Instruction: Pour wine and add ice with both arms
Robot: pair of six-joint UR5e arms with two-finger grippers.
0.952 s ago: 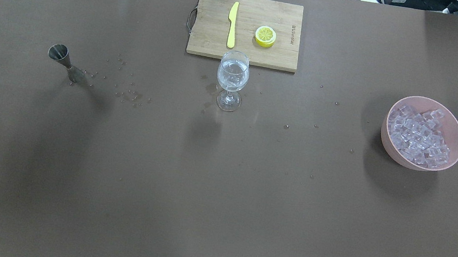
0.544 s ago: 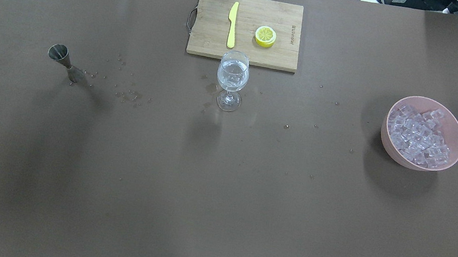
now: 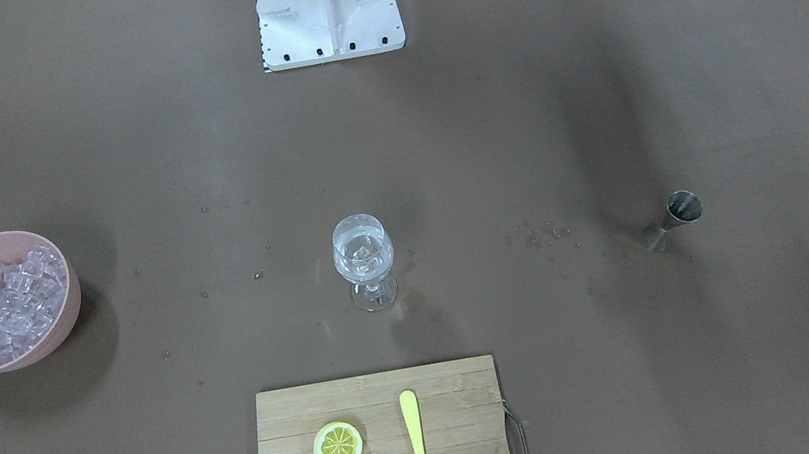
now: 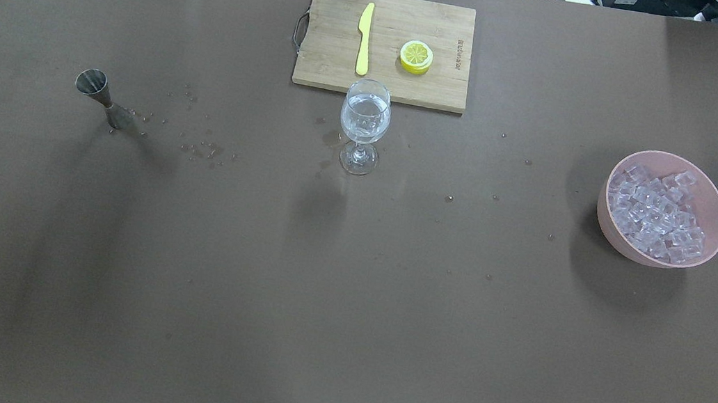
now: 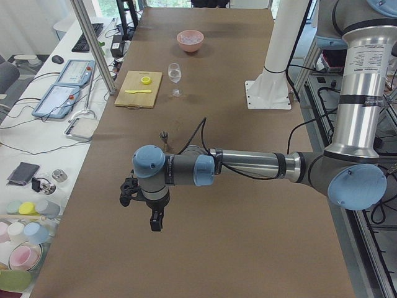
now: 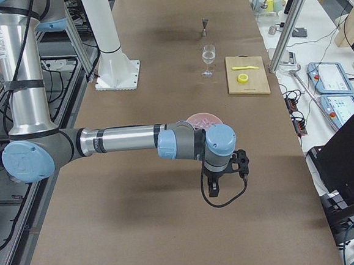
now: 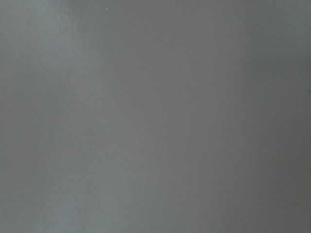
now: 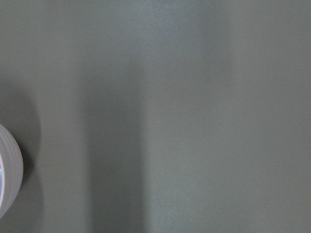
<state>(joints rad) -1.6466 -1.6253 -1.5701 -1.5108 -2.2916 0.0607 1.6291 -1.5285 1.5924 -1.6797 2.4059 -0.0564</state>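
A wine glass point(image 4: 364, 121) stands mid-table, also in the front view point(image 3: 365, 258), holding a little clear wine and some ice. A pink bowl point(image 4: 613, 241) at the table's right holds many clear ice cubes point(image 4: 659, 212); in the front view the bowl point(image 3: 60, 330) is at the left. A steel jigger point(image 4: 103, 97) stands at the left. Both arms show only in the side views. My left gripper point(image 5: 155, 223) hangs above bare table, short of the jigger point(image 5: 164, 135). My right gripper point(image 6: 211, 190) hangs near the bowl. I cannot tell whether either is open.
A wooden cutting board point(image 4: 329, 64) behind the glass carries a yellow knife point(image 4: 364, 37) and a lemon slice point(image 4: 416, 56). Small droplets point(image 4: 204, 150) lie between jigger and glass. The white stand point(image 3: 326, 2) is at the robot's edge. The bowl's rim point(image 8: 7, 174) shows in the right wrist view.
Nothing on the table has moved. Only the faint arm shadows on the cloth have shifted slightly.
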